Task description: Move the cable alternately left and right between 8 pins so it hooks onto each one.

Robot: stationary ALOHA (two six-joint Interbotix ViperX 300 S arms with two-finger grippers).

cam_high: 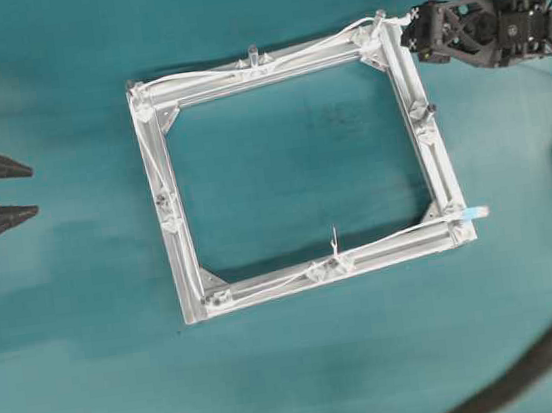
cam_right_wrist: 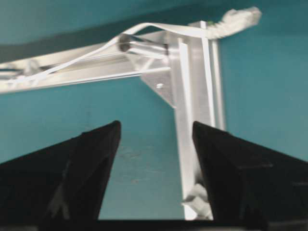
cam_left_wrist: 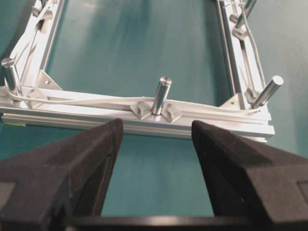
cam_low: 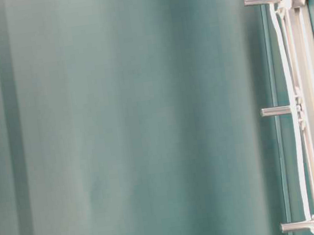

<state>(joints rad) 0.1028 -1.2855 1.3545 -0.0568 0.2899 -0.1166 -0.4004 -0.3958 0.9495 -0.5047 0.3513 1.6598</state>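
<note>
- Now my right gripper (cam_high: 414,36), jaws apart and empty, sits just beside the cable (cam_high: 195,77) plug at the frame's (cam_high: 432,162) corner.
- My left gripper (cam_high: 12,191), jaws apart too, hangs well apart from it.

White cable (cam_high: 239,72) threads around the frame's upright silvery pins (cam_high: 253,54), plug ends at two corners.

The cable (cam_high: 239,70) lies along the frame (cam_high: 439,161), right gripper (cam_high: 414,36) just beside its corner.
</note>
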